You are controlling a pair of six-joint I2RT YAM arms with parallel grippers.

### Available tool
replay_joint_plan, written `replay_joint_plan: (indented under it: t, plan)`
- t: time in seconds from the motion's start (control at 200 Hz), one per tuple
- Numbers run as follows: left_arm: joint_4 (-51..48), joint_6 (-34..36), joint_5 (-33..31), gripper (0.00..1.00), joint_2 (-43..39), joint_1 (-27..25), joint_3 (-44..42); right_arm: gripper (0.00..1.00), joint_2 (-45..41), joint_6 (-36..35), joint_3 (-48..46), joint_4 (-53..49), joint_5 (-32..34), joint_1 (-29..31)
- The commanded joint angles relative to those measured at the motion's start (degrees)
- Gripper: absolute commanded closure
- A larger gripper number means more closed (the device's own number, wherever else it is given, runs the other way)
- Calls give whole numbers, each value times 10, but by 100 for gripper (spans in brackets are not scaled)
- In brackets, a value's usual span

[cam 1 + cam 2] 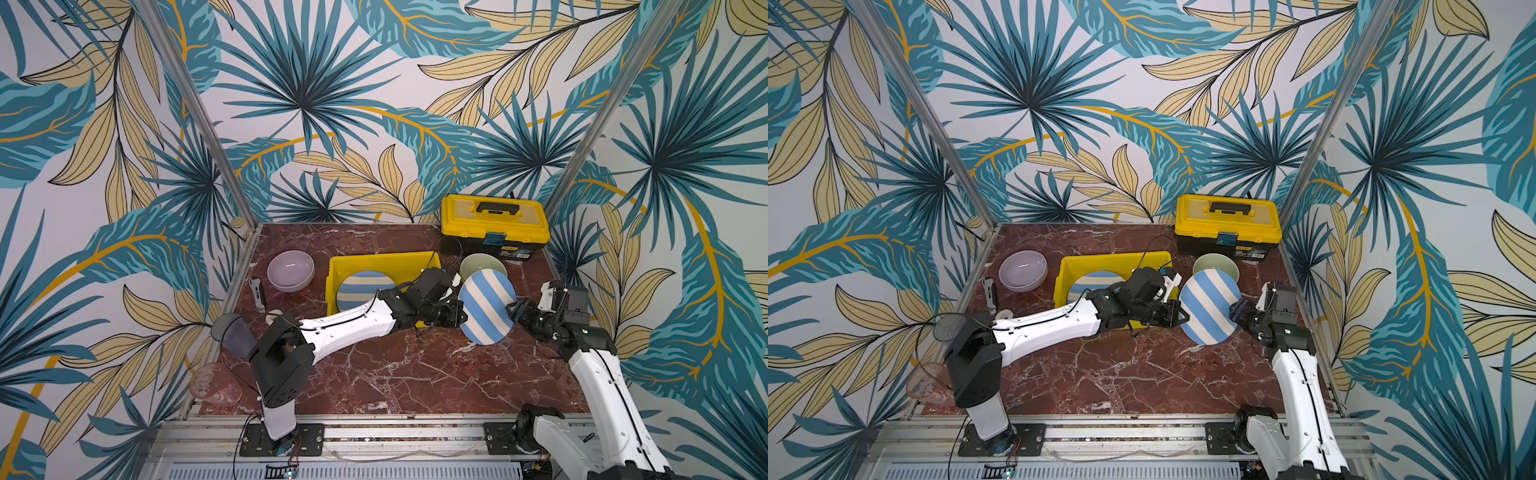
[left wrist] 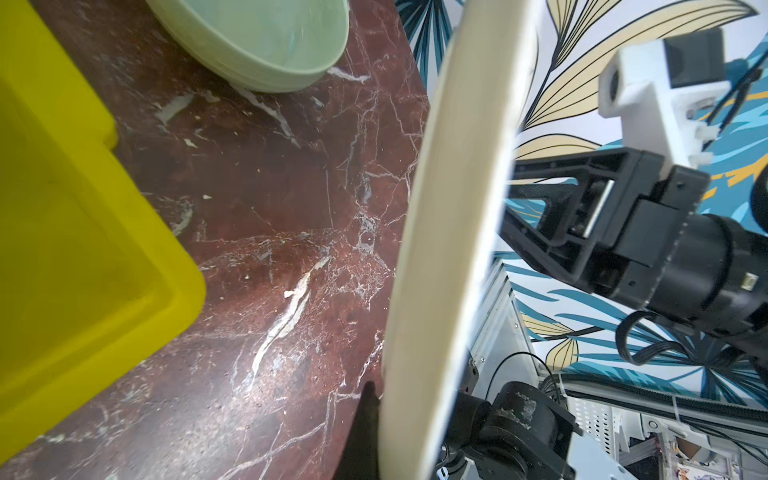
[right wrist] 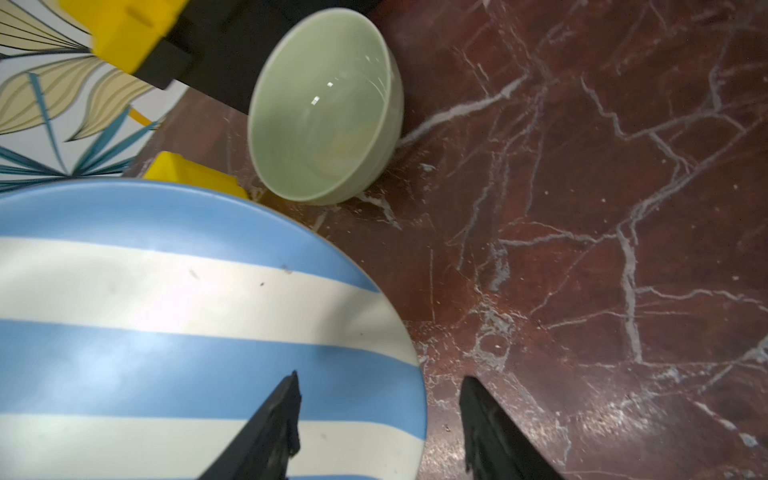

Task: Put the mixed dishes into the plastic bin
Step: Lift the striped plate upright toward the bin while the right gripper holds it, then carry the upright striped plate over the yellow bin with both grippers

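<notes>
A blue-and-white striped plate (image 1: 486,307) (image 1: 1208,307) is held tilted just right of the yellow plastic bin (image 1: 382,259) (image 1: 1113,257). My left gripper (image 1: 459,311) (image 1: 1179,313) (image 2: 395,403) is shut on its left rim. My right gripper (image 1: 513,309) (image 1: 1233,309) (image 3: 382,378) is open, its jaws straddling the plate's (image 3: 166,332) right rim. Another striped plate (image 1: 361,291) lies in the bin. A pale green bowl (image 1: 482,264) (image 3: 324,104) sits behind the held plate, and a lilac bowl (image 1: 290,270) left of the bin. Two clear tumblers (image 1: 232,332) (image 1: 214,384) are at the table's left edge.
A yellow-and-black toolbox (image 1: 494,224) (image 1: 1227,224) stands at the back right, close behind the green bowl. A small grey tool (image 1: 258,293) lies near the left rail. Metal frame posts and patterned walls close in three sides.
</notes>
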Motion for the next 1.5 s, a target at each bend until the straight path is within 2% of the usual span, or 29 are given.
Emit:
replay_joint_plan:
  t: [0.0,0.155,0.316,0.411,0.611,0.686,0.901,1.077,1.222,1.362,1.492]
  plan:
    - [-35,24,-5,97,-29,15,20,34,-25,-7,30,-15,-47,2]
    - [-79,48,-10,98,-69,40,19,33,-25,2,64,7,-104,2]
    - [-154,100,-38,98,-117,59,30,29,-19,29,72,105,-248,3]
    - [-165,109,-35,98,-148,77,17,28,-16,55,83,150,-286,8]
    - [-118,78,121,98,-211,160,-40,26,-14,70,96,193,-324,16]
    - [-117,83,151,98,-232,181,-53,27,-9,81,97,208,-336,25]
    - [-102,89,235,98,-277,224,-87,36,29,60,117,212,-325,99]
    - [-66,61,324,98,-293,271,-117,41,76,29,143,195,-282,168]
    - [-56,54,350,98,-316,297,-135,44,96,15,163,183,-248,203]
    - [-47,49,373,98,-341,323,-152,47,117,17,172,185,-244,221]
    - [-35,39,391,98,-357,342,-166,55,138,28,175,201,-247,241]
